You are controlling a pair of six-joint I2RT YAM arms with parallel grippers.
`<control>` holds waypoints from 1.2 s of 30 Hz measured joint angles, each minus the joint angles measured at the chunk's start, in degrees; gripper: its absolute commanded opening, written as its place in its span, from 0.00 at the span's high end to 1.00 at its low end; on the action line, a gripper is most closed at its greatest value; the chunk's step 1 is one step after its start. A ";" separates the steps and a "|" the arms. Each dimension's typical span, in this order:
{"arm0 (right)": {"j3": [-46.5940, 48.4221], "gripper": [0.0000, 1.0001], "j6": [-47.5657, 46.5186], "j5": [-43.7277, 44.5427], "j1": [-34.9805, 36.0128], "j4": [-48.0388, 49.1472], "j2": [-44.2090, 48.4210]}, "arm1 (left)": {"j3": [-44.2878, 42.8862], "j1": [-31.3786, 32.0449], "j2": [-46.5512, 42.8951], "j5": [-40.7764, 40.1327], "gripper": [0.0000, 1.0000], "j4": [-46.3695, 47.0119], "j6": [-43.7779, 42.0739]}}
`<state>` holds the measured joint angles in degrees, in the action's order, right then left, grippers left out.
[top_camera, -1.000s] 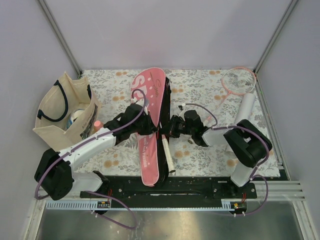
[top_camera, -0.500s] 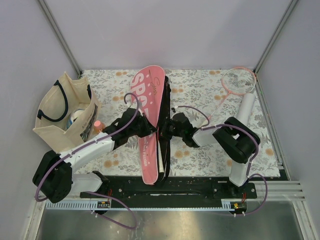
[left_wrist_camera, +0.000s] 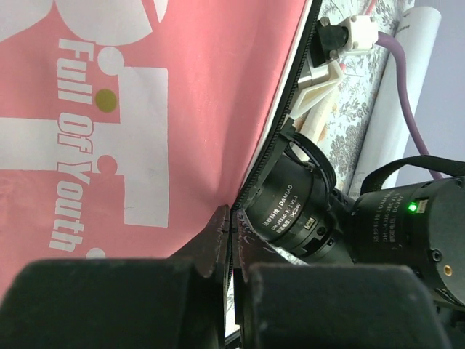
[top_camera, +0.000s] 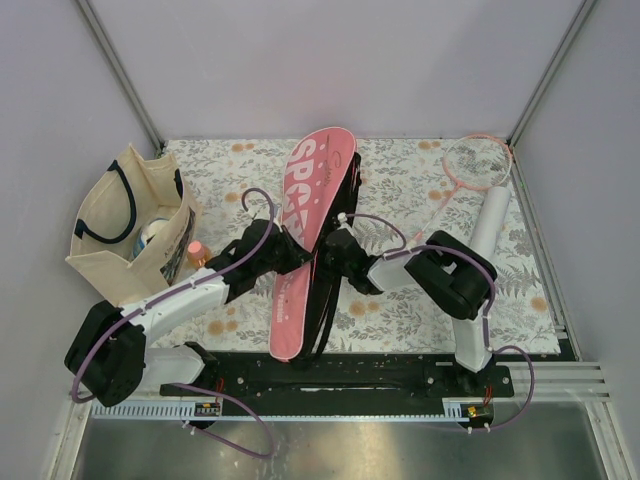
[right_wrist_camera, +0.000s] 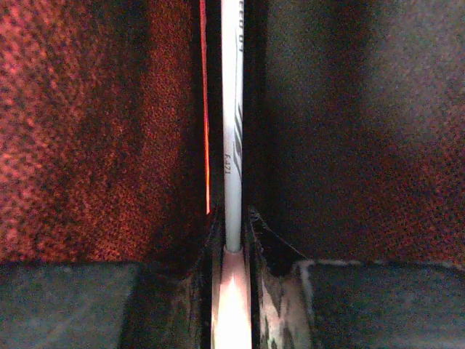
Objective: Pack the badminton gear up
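Note:
The pink cover point(top_camera: 308, 215) lettered "SPORT" lies slantwise across the middle of the mat, its black zip edge point(left_wrist_camera: 280, 123) facing right. My left gripper point(top_camera: 298, 250) is shut on that edge point(left_wrist_camera: 232, 227). My right gripper point(top_camera: 334, 260) reaches into the cover's open side. In the right wrist view it point(right_wrist_camera: 232, 236) is shut on a racket where the thin white shaft point(right_wrist_camera: 232, 131) meets the handle, with dark red cover lining on both sides. That racket is hidden inside the cover in the top view. A second pink-framed racket point(top_camera: 478, 162) and the white tube point(top_camera: 490, 222) lie at the far right.
A beige tote bag point(top_camera: 130, 225) with navy handles stands at the left, with a small orange bottle point(top_camera: 196, 250) beside it. The floral mat point(top_camera: 410, 310) covers the table. The right arm's black motor housing point(left_wrist_camera: 301, 211) sits close to my left fingers.
The cover has swung, its top end going right and its lower end left. The white racket handle that stuck out below has gone inside it. The right gripper moved left, deeper into the cover.

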<state>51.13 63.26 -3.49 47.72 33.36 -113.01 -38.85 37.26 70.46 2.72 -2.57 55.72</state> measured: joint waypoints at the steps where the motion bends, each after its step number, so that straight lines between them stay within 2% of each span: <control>1: 0.66 0.67 -0.24 0.04 0.09 -0.44 -0.24 | 0.00 -0.02 0.00 -0.50 1.00 -0.11 -0.07; 4: 2.03 0.51 -1.77 1.20 -0.07 -2.12 -0.31 | -0.04 -0.35 0.00 -1.44 0.98 -1.09 -0.96; 7: 2.43 0.41 -3.74 1.51 -0.66 -5.14 0.66 | -0.39 -0.72 0.46 -2.34 0.81 -2.45 -2.16; 11: 1.44 0.39 -6.84 3.52 -1.46 -12.90 5.75 | -2.19 -0.59 1.03 -1.77 0.65 -1.68 -3.15; 15: -2.43 0.39 -8.13 4.39 -2.45 -20.65 13.53 | -2.10 -0.90 3.72 -1.66 0.61 -0.79 -3.50; 21: -5.29 0.38 -9.05 6.27 -4.79 -30.47 26.23 | -1.27 -1.14 6.34 -1.90 0.45 -2.23 -4.87; 25: -5.29 0.37 -8.92 10.93 -8.39 -37.29 32.63 | -1.27 -1.16 5.55 -2.05 0.42 -3.26 -7.32; 30: -5.29 0.37 -10.05 15.02 -14.21 -44.50 34.86 | -3.15 0.20 4.07 -1.42 0.39 -5.46 -15.50; 36: -5.31 0.37 -14.05 18.14 -20.94 -51.17 39.74 | -13.62 9.09 9.38 -2.51 0.37 -6.51 -25.75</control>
<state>45.82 49.21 14.66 26.79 -17.80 -73.28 -52.47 46.35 79.83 0.21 -9.08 29.98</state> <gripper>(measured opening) 0.627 0.618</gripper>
